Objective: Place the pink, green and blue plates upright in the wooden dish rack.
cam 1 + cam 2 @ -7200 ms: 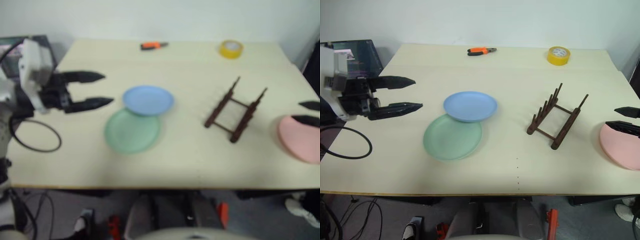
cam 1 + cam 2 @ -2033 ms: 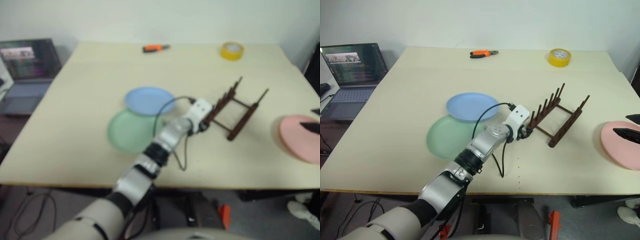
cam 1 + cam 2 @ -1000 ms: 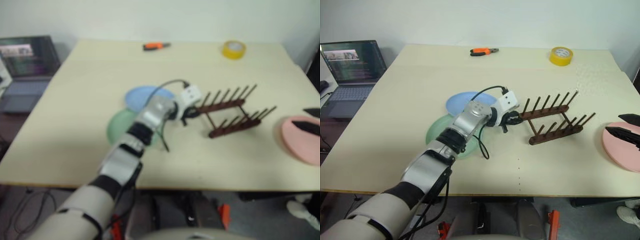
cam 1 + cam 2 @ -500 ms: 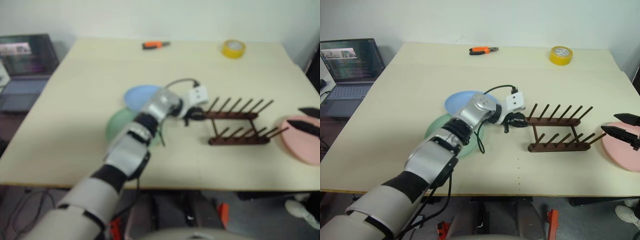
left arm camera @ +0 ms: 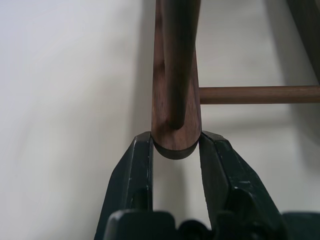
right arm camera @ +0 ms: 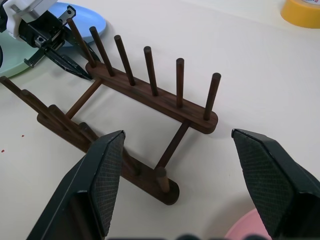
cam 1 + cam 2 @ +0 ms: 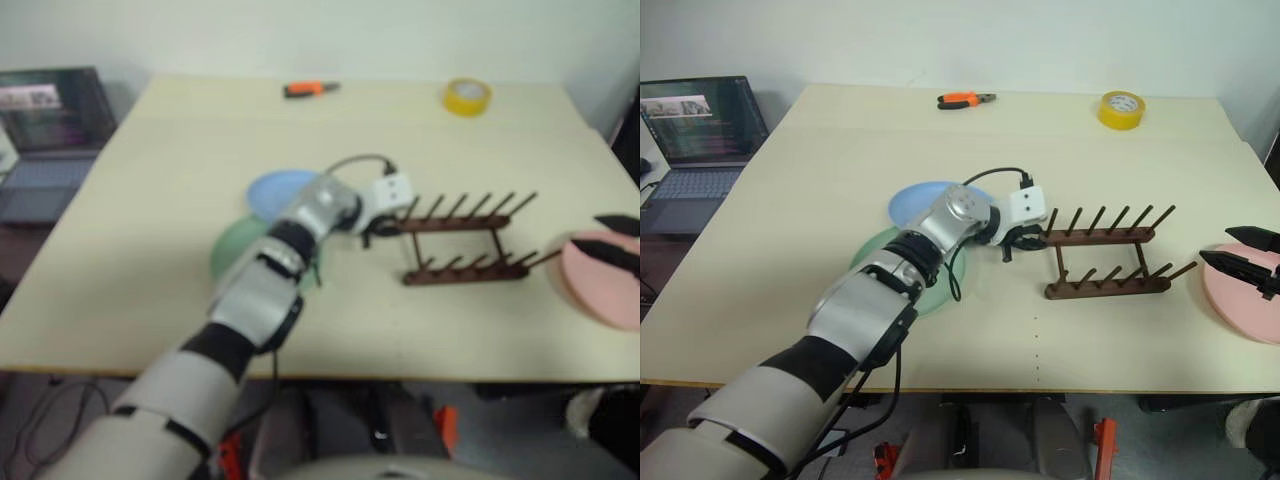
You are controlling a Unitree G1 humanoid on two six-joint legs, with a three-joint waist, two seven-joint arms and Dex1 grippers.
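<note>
Left wrist view: the left gripper [image 5: 176,150] has its two black fingers [image 5: 137,172] clamped on the rounded end of one rail of the wooden dish rack [image 7: 1107,253], a crossbar running off to the side just beyond. From the head cameras, the rack stands on the pale table [image 7: 820,170] with its pegs up and slightly leaning, rails running across the view, between the two arms. The blue plate [image 7: 912,203] lies flat, its edge overlapping the green plate [image 7: 872,254]; the left arm crosses over both. The pink plate [image 7: 1240,300] lies flat at the table's right edge, under the right gripper [image 7: 1240,255], whose fingers stand wide apart and hold nothing. Far side: orange pliers [image 7: 965,99] and a yellow tape roll [image 7: 1121,108]. An open laptop [image 7: 700,125] sits off the left.
</note>
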